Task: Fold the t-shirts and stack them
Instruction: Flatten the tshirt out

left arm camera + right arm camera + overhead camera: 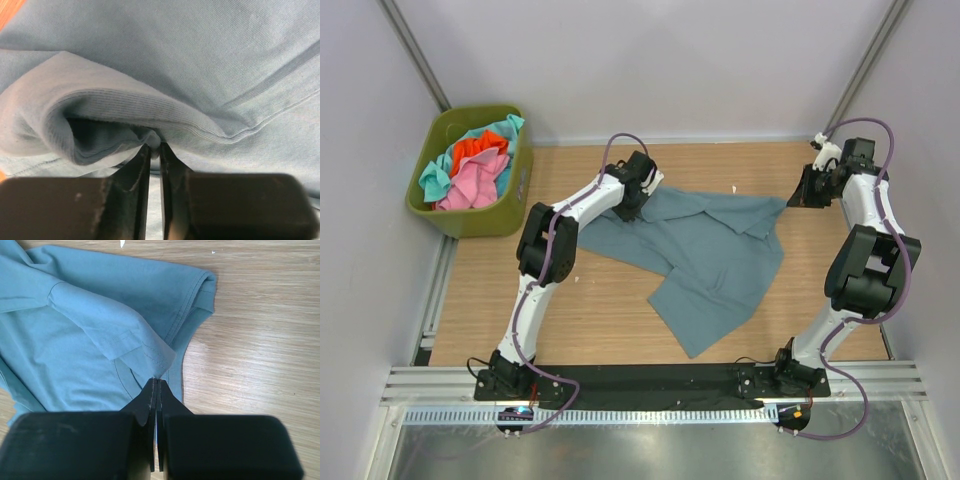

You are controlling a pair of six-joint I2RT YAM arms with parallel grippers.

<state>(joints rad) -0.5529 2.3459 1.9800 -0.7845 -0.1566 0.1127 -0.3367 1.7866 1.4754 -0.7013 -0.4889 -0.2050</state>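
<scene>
A slate-blue t-shirt [710, 255] lies rumpled and partly spread across the middle of the wooden table. My left gripper [632, 205] is at its far left edge. In the left wrist view the left gripper [155, 146] has its jaws nearly together, pinching a fold of the ribbed collar of the shirt [200, 60]. My right gripper [798, 195] is at the shirt's far right corner. In the right wrist view the right gripper [158, 381] is shut, and a pointed sleeve corner of the shirt [75, 340] runs into its tips. More t-shirts, pink [470, 185], orange-red [480, 148] and turquoise [505, 128], are piled in the bin.
An olive-green plastic bin [470, 218] stands at the table's far left corner, beside the left wall. Bare wood [260, 340] shows to the right of the shirt. Both arm bases are bolted to the black rail [650, 380] at the near edge.
</scene>
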